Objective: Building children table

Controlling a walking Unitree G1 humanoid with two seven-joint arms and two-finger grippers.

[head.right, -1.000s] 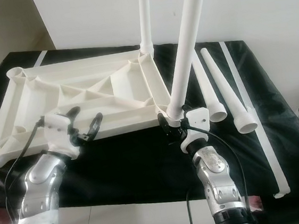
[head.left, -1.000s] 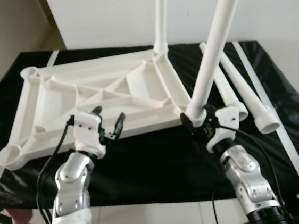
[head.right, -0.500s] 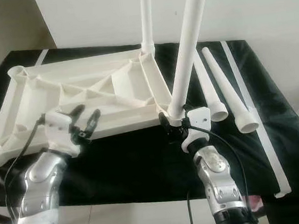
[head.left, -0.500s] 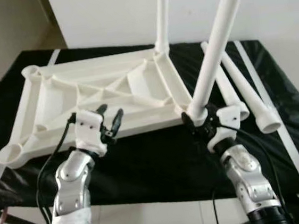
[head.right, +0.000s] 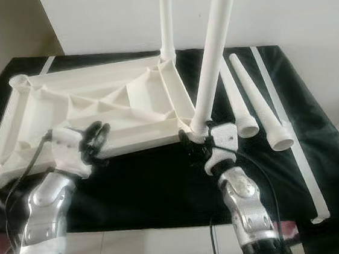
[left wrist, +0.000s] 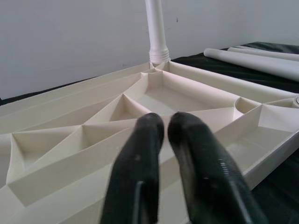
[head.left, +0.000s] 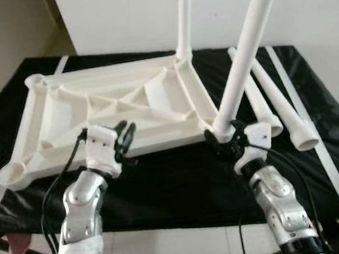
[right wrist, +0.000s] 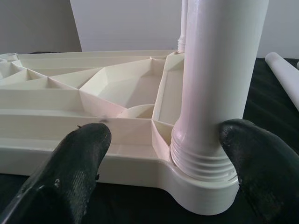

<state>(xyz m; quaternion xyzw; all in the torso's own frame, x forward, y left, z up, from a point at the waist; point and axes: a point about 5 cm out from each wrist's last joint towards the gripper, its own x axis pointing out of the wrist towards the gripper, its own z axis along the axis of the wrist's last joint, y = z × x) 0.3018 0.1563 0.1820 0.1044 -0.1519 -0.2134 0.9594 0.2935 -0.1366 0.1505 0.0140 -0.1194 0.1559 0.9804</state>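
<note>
Tabletop, white and ribbed, lies upside down on the black cloth, straight ahead of both grippers with its near long edge just past their fingertips. One leg already stands screwed into the far corner socket. A second leg rises from the near corner socket, its long axis leaning a little away from upright, and its threaded foot sits between the fingers of the right gripper. Those fingers are spread, one on each side of the foot; whether the nearer one actually touches the thread is hard to judge from the wrist view. The left gripper hovers over the near edge of the tabletop with its fingers pressed together on nothing. Two loose legs lie flat on the cloth beyond and outward of the right gripper, pointing away from it. The right arm is plainly the nearer one for turning the leaning leg home; the two empty sockets lie off to the left gripper's outer side.
</note>
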